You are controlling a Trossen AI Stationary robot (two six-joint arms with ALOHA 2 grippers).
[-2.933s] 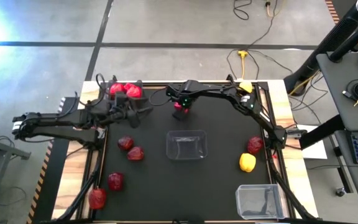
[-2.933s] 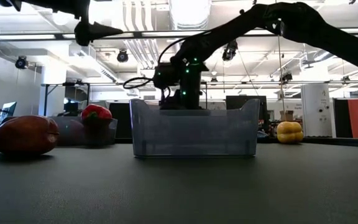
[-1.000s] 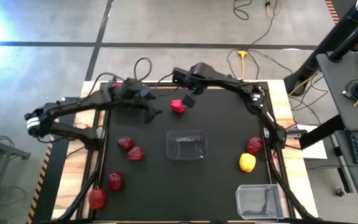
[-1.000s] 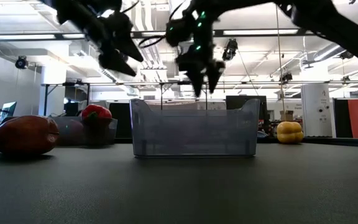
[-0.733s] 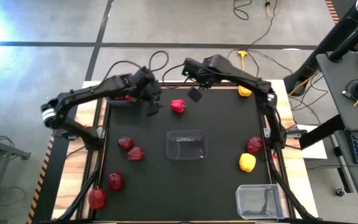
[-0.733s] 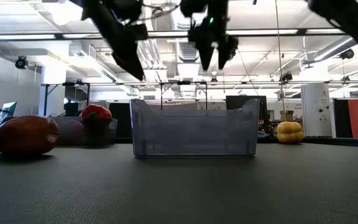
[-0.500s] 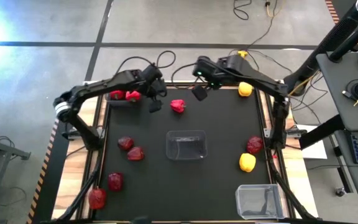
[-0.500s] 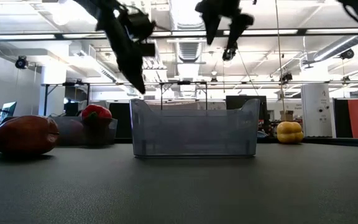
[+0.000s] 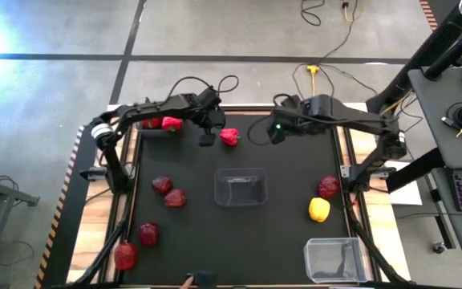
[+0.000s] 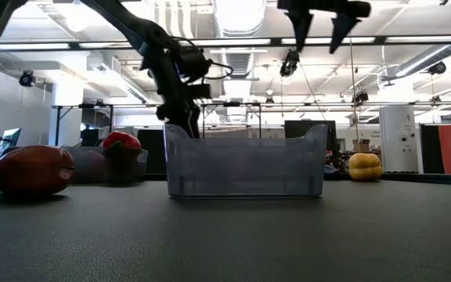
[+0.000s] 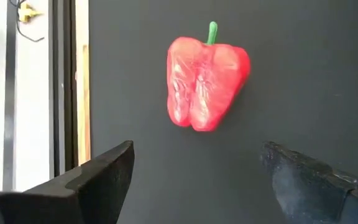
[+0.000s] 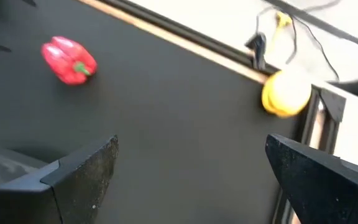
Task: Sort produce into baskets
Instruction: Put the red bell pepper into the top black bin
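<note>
A bright red bell pepper [image 9: 229, 136] lies on its side on the black mat at the far middle; it also shows in the left wrist view [image 11: 205, 83] and the right wrist view [image 12: 69, 60]. My left gripper [image 9: 206, 135] [image 11: 194, 163] is open and empty, just left of the pepper, pointing down. My right gripper [image 9: 274, 130] [image 12: 191, 155] is open and empty, high above the mat to the pepper's right. A clear tub [image 9: 241, 187] stands at mid-table. A second clear tub [image 9: 334, 260] stands at the near right. A dark grey tub [image 9: 141, 131] at the far left holds red peppers [image 9: 161, 123].
Dark red apples [image 9: 162, 185] [image 9: 175, 197] [image 9: 148, 234] [image 9: 124, 255] lie on the left side. A dark red apple [image 9: 329, 187] and a yellow pepper [image 9: 319, 210] lie on the right. Another yellow pepper [image 12: 286, 92] lies at the far right corner.
My right gripper has risen and gone toward the table's right edge, away from the red pepper, staying open. My left gripper has gone down and a little toward the right, closer to the pepper. The pepper has stayed where it lay.
</note>
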